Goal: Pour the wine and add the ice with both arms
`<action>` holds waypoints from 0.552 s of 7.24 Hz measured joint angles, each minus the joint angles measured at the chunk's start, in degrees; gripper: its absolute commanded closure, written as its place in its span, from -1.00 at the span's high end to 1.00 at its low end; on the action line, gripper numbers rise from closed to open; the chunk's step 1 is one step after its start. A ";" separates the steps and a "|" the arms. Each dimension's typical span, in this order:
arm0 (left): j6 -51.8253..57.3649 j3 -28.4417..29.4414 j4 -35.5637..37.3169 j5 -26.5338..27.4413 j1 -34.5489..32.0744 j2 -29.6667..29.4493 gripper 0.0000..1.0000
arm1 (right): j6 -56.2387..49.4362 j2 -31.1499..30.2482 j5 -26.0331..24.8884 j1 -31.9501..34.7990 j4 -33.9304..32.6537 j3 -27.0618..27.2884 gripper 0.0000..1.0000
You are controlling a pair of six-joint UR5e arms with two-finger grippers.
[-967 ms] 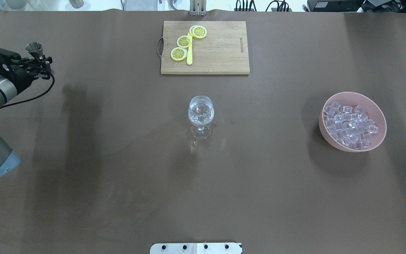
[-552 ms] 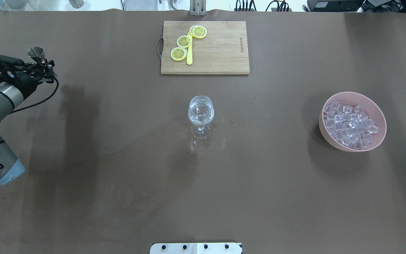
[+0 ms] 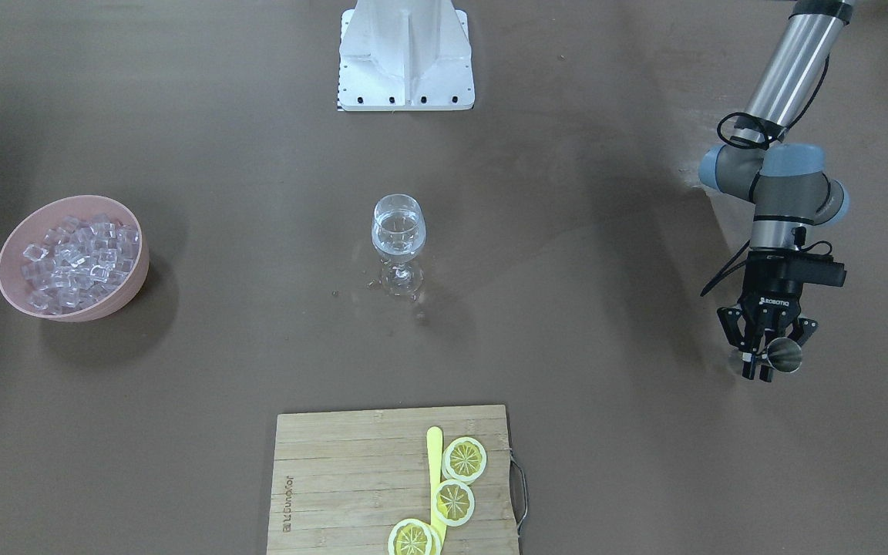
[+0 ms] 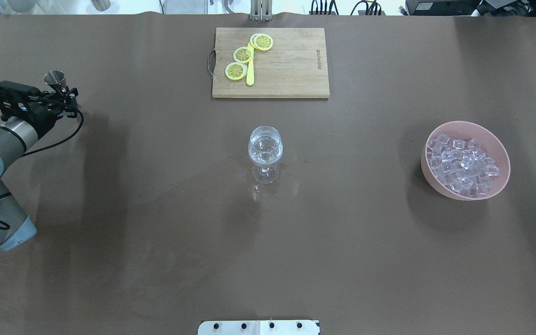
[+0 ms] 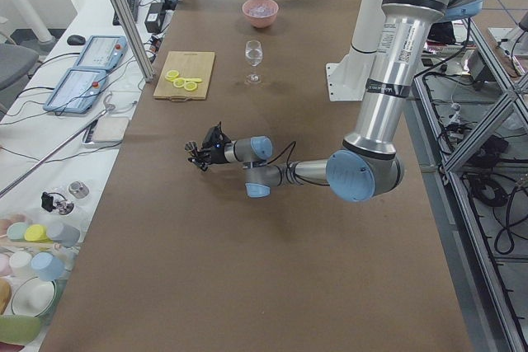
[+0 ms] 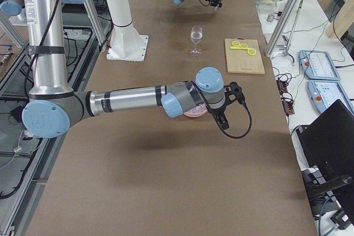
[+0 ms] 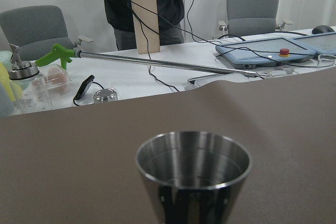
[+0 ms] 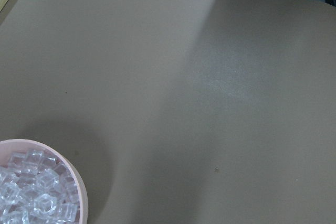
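Observation:
A wine glass (image 4: 265, 146) with clear wine in it stands mid-table, also in the front view (image 3: 398, 231). A pink bowl (image 4: 500, 184) at the right holds many clear ice cubes (image 4: 461, 163). My left gripper (image 4: 64, 94) is at the far left, shut on an upright steel jigger (image 4: 55, 77). The jigger fills the lower centre of the left wrist view (image 7: 193, 174) and looks empty. My right gripper (image 6: 221, 120) shows only in the right side view, above the bowl's outer side. It is open. Its wrist view catches the bowl's rim (image 8: 79, 182).
A wooden cutting board (image 4: 291, 65) with four lemon slices (image 4: 243, 54) and a yellow knife (image 4: 250, 74) lies at the far edge. A small wet patch (image 4: 268, 186) surrounds the glass foot. The white base block (image 3: 405, 54) stands at the robot's edge.
My left arm has carried the jigger a little to the right and toward the robot's side in the overhead view. The glass, bowl and board have not moved.

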 measured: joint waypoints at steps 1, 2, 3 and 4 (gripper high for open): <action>0.27 -0.03 0.23 -0.15 0.10 0.05 0.98 | 0.03 0.03 -0.01 -0.03 0.00 0.02 1.00; 0.38 -0.27 0.31 -0.53 0.13 0.11 0.98 | 0.03 0.10 0.01 -0.04 0.00 0.11 1.00; 0.44 -0.63 0.36 -1.68 0.12 0.19 0.98 | 0.04 0.14 0.05 -0.04 0.00 0.26 1.00; 0.41 -1.12 0.40 -3.23 0.02 0.32 0.98 | 0.04 0.17 0.06 -0.05 0.00 0.43 1.00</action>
